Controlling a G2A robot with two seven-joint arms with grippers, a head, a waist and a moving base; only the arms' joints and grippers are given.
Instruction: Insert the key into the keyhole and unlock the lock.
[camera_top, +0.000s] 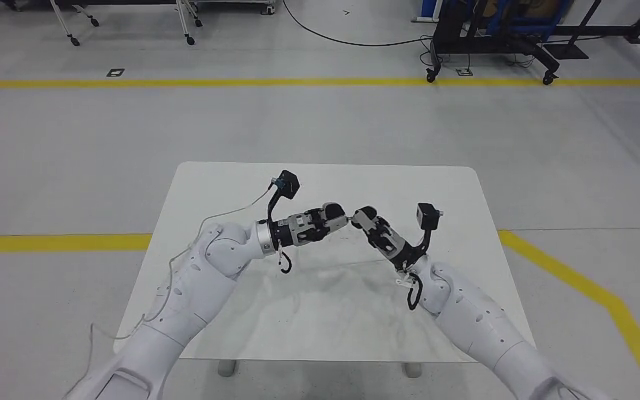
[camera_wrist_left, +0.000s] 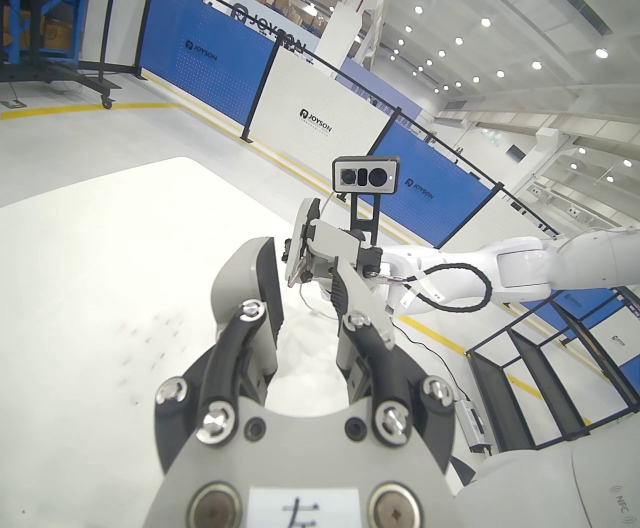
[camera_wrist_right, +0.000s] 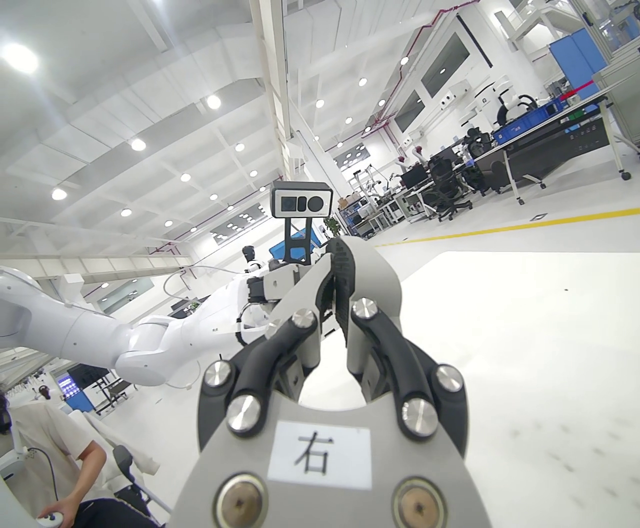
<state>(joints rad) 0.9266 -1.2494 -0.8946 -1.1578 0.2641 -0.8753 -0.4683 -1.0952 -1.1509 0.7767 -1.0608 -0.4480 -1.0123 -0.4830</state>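
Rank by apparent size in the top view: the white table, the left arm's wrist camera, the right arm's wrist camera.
1. White table.
2-3. Left wrist camera and right wrist camera: they look alike, too close to rank.

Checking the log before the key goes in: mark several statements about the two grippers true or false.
1. The left gripper is open. True.
2. The right gripper is spread wide. False: its fingers are closed together, pinching a small metal piece.
3. Both grippers hang above the white table, tips facing each other. True.
4. The grippers sit at opposite table edges. False: they nearly meet over the table's middle.
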